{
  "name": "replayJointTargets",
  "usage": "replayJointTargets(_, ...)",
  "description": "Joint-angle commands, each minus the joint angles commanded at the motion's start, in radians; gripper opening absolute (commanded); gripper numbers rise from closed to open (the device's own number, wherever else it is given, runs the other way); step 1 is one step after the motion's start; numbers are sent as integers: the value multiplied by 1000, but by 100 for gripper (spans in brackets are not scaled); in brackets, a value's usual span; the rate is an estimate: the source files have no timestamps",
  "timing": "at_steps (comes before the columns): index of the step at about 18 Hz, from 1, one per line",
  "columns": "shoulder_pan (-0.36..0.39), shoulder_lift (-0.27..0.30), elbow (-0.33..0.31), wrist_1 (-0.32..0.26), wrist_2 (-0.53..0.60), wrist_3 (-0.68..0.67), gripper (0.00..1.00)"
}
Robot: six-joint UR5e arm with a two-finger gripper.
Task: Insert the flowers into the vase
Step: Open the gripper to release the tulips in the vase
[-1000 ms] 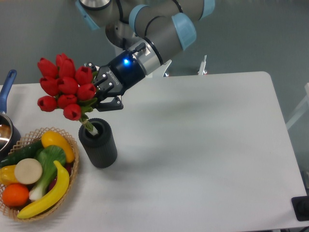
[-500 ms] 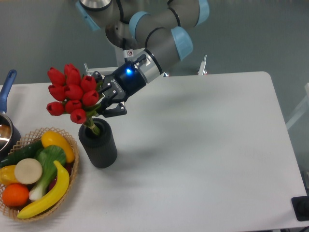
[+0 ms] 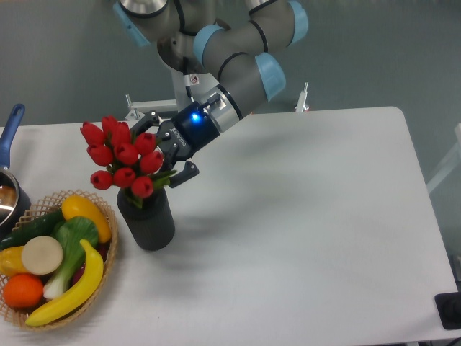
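Tulips are what we are lowering now: compared with a second ago, the flowers (image 3: 124,156) are sitting much lower and further right, their stems sinking out of sight into the vase (image 3: 147,219), where before a length of green stalk was showing above the rim. We are judging the insertion as nearly done, with only release and withdrawal remaining. Our end effector (image 3: 167,153) is opening to release the bunch just behind the buds, its dark fingers beside the greenery, tilted down-left over the vase mouth. The flowers are looking like a tight cluster of red buds with short green leaves, leaning left. The vase is standing upright on the white worktop (image 3: 302,216), matte and nearly black, just beside the wicker basket (image 3: 108,252) of fruit.
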Motion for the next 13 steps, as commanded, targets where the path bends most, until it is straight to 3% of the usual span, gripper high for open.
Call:
replayJointTargets(5, 26, 15, -3, 5, 14, 0, 100)
replayJointTargets(8, 25, 28, -5, 3, 113, -5, 100)
replayJointTargets(13, 20, 40, -6, 3, 181, -11, 100)
